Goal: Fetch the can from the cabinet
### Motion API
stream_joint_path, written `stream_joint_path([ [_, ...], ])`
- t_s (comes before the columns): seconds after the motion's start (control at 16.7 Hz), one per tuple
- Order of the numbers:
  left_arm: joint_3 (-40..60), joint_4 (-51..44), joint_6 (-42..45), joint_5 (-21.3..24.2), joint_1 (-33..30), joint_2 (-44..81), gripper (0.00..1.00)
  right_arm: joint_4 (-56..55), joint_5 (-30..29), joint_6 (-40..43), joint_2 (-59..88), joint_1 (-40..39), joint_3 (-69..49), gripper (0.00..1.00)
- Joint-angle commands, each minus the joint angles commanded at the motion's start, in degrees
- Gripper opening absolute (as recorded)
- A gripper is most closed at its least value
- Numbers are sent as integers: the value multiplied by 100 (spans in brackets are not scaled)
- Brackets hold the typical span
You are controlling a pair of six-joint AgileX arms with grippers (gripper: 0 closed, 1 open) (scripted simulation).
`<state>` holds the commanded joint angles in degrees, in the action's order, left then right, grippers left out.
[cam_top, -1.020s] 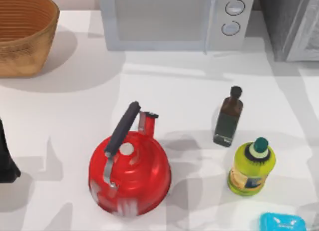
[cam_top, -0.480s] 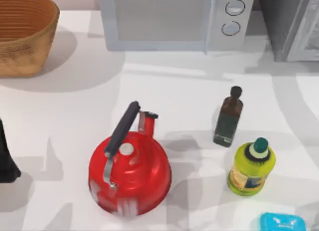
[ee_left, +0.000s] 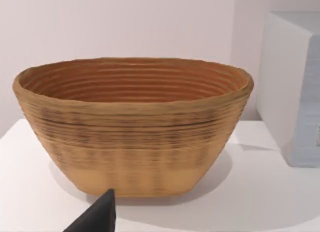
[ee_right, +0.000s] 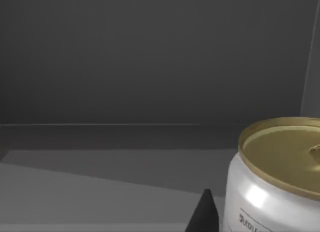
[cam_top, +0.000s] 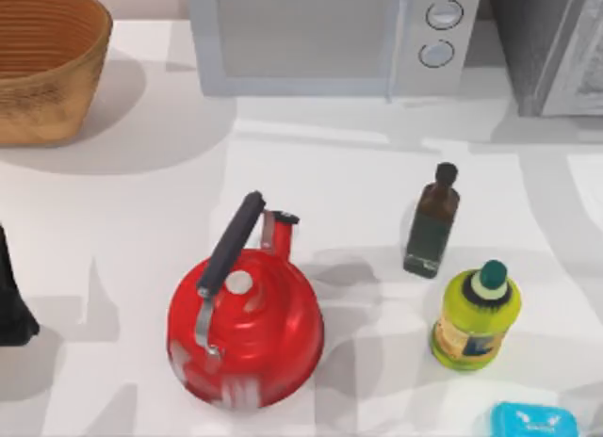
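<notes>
The can (ee_right: 275, 177) is silver with a gold lid and stands on the grey floor inside the cabinet (ee_right: 125, 82). In the right wrist view it is close, with one dark fingertip (ee_right: 204, 214) of my right gripper just beside it. Whether that finger touches the can cannot be told. From above, the cabinet (cam_top: 556, 41) is the grey box at the table's far right corner. My left arm (cam_top: 11, 300) stays parked at the table's left edge, and its dark fingertip (ee_left: 100, 217) points toward the basket.
A woven basket (cam_top: 42, 60) sits at the back left and a microwave (cam_top: 330, 37) at the back centre. A red kettle (cam_top: 247, 329), a dark bottle (cam_top: 431, 225), a yellow-green bottle (cam_top: 476, 319) and a blue object (cam_top: 532, 421) stand on the front half of the table.
The shadows near the table's right edge have shifted toward the cabinet. The things on the table and the left arm have not moved.
</notes>
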<state>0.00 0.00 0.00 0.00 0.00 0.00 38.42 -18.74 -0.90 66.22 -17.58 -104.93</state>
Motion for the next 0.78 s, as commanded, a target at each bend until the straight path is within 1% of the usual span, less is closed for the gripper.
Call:
stream_joint_path([
  [0.18, 0, 0, 0, 0, 0, 0, 100, -105, 46, 6, -196, 73, 356, 0],
  [0.36, 0, 0, 0, 0, 0, 0, 100, -389, 185, 16, -699, 221, 1245, 0],
  [0.54, 0, 0, 0, 0, 0, 0, 100, -833, 406, 27, -1465, 420, 2536, 0],
  [0.78, 0, 0, 0, 0, 0, 0, 100, -1596, 778, 41, -2763, 748, 4625, 0],
])
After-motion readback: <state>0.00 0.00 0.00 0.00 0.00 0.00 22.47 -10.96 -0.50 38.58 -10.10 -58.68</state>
